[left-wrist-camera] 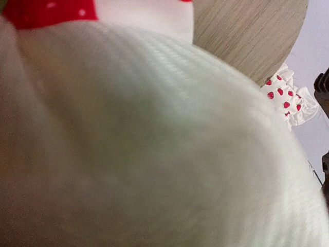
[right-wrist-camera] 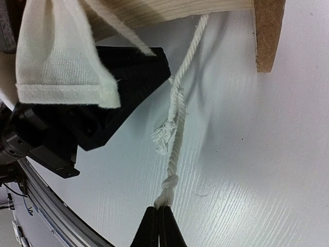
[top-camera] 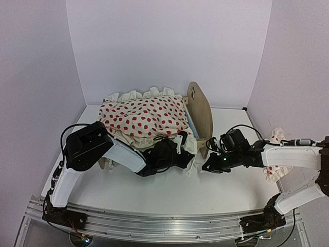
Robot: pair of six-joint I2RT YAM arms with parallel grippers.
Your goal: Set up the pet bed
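The pet bed (top-camera: 199, 109) stands at mid-table, its light-wood headboard with the paw cutout to the right. The cream red-dotted duvet (top-camera: 143, 118) lies bunched over it. A strip of the blue striped mattress (top-camera: 190, 125) shows beside the headboard. My left gripper (top-camera: 180, 149) is at the bed's near side, against the duvet's hanging edge. Cream fabric (left-wrist-camera: 144, 144) fills the left wrist view and hides its fingers. My right gripper (right-wrist-camera: 158, 210) is shut on the knotted end of a white cord (right-wrist-camera: 176, 118) that runs up to the bed frame (right-wrist-camera: 270, 36). It sits low over the table, just right of the bed (top-camera: 209, 165).
The small red-dotted pillow (top-camera: 275, 154) lies at the right, behind my right arm, and also shows in the left wrist view (left-wrist-camera: 285, 98). The left gripper's black body (right-wrist-camera: 103, 118) is close to the cord's left. White walls enclose the table on three sides.
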